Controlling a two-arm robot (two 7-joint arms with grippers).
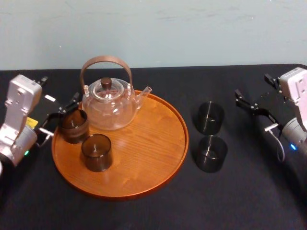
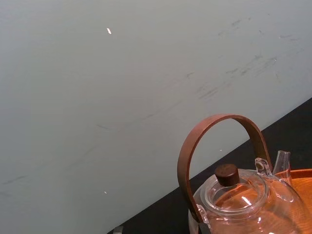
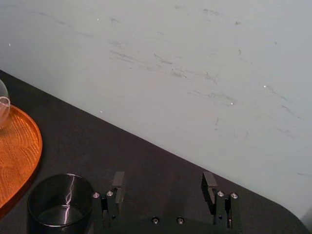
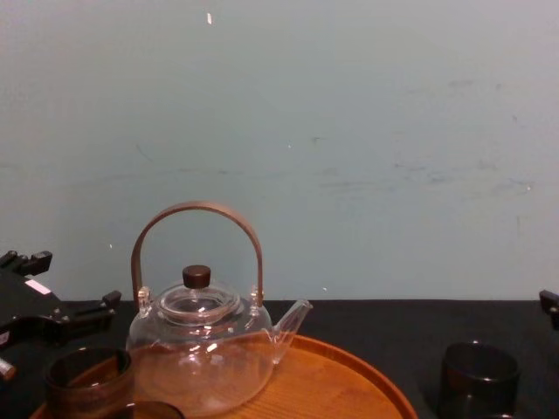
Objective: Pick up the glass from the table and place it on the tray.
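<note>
Just beside the left gripper, on its inner side, stands the glass. It is a short, smooth cylinder of smoky brown translucent glass, sitting inside the left rim of the tray. It is upright, with its long axis vertical and its open mouth facing up. The left gripper's jaws stand spread with nothing held between them, but I cannot tell whether a finger touches the glass wall. The tray is a single broad round disc of orange-brown wood with visible grain and a low raised lip. One teapot sits on it, just past the left gripper's fingertips toward the pale wall. The teapot is clear, bulbous glass with a dark knob on its lid and an arched brown handle, and its spout points away from that gripper. There are four tumblers in all. The second tumbler is also upright on the tray, a little nearer the robot than the glass. The far table tumbler and the near table tumbler stand on the matte black table. Both lie between the tray and the right gripper, which hangs over the cloth with its jaws wide and empty.
</note>
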